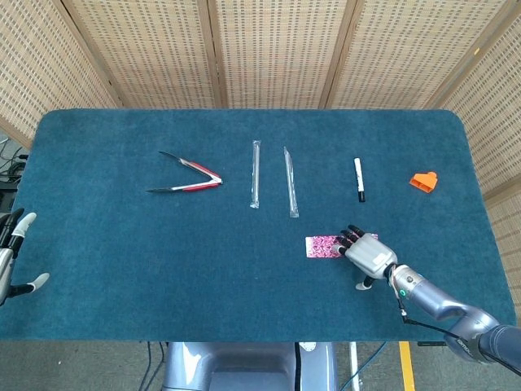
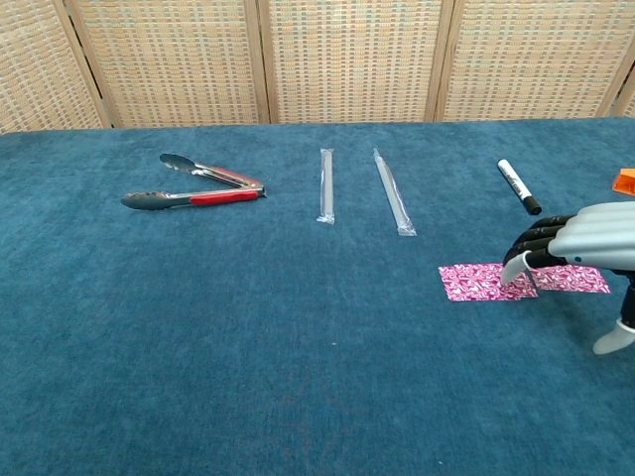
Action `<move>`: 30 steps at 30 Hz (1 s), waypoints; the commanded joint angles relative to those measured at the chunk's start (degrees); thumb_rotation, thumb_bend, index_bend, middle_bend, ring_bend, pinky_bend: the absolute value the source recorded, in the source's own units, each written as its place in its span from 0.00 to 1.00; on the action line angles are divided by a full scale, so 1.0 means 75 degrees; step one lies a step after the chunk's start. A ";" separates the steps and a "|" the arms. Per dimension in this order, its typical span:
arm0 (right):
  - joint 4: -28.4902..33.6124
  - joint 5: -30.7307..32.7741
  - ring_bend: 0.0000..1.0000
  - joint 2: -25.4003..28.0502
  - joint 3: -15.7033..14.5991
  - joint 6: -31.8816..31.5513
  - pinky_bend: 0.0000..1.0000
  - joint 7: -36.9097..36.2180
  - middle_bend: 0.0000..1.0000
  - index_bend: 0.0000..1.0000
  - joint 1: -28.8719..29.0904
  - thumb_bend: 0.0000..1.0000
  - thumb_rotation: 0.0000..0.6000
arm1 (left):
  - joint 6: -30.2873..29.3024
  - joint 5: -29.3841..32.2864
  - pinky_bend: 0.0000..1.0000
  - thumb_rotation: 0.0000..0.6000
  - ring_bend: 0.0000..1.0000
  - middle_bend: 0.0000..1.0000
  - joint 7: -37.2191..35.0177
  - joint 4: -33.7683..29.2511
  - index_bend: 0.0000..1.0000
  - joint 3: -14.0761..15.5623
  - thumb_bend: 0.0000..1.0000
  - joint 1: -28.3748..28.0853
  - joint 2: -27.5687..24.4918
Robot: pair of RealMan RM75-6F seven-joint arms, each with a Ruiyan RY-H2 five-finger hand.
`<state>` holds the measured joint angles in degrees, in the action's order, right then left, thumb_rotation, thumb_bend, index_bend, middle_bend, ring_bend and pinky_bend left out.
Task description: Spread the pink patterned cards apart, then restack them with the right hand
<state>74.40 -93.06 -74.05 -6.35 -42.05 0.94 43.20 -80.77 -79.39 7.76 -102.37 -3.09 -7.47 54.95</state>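
Three pink patterned cards lie flat, two of them overlapping on the left, at the front right of the blue table. The left pair (image 1: 322,246) (image 2: 474,282) shows almost whole. The right card (image 2: 577,280) shows in the chest view, while my right hand (image 1: 368,254) (image 2: 580,236) covers it in the head view. That hand is palm down with its fingers bent, and the fingertips (image 2: 516,266) are over the seam between the left pair and the right card. It holds nothing; I cannot tell whether the tips touch the cards. My left hand (image 1: 11,259) sits at the table's left edge with fingers apart and empty.
Red-handled tongs (image 1: 189,180) (image 2: 193,187) lie at the back left. Two wrapped straws (image 1: 256,173) (image 1: 291,192) are in the middle. A black-capped white marker (image 1: 358,179) (image 2: 518,185) lies behind the cards. An orange piece (image 1: 423,180) sits at the far right.
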 commanded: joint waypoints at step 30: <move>0.1049 -0.0571 0.00 0.0490 -0.0461 -0.0769 0.00 0.0601 0.13 0.14 -0.0385 0.18 1.00 | 0.0043 -0.0024 0.00 0.96 0.00 0.00 0.0011 -0.0029 0.04 0.0013 0.06 0.0006 0.0020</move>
<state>82.20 -97.29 -70.44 -9.89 -47.77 5.37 40.26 -80.45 -79.58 7.84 -102.59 -2.99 -7.42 55.10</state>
